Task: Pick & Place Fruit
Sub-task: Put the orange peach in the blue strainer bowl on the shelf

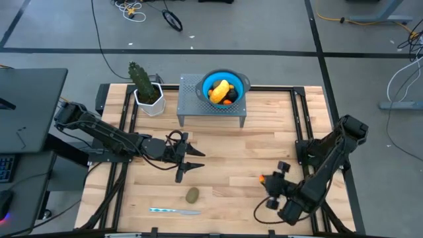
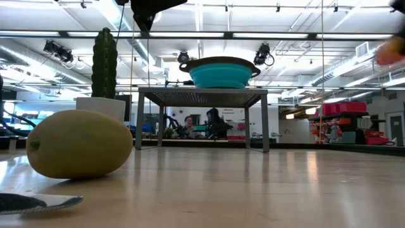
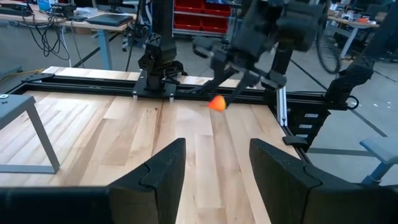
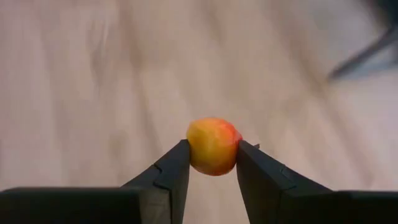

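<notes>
While clamped on both sides by the right gripper, small orange-red fruit up off the wooden table, toward its near right. Left gripper, fingers spread with nothing between, over the table's left middle. Olive-green oval fruit lying near the front edge, just behind the knife. Yellow-orange and dark fruit inside the blue bowl on the grey stand at the far side, right of the cactus. No readable writing anywhere.
</notes>
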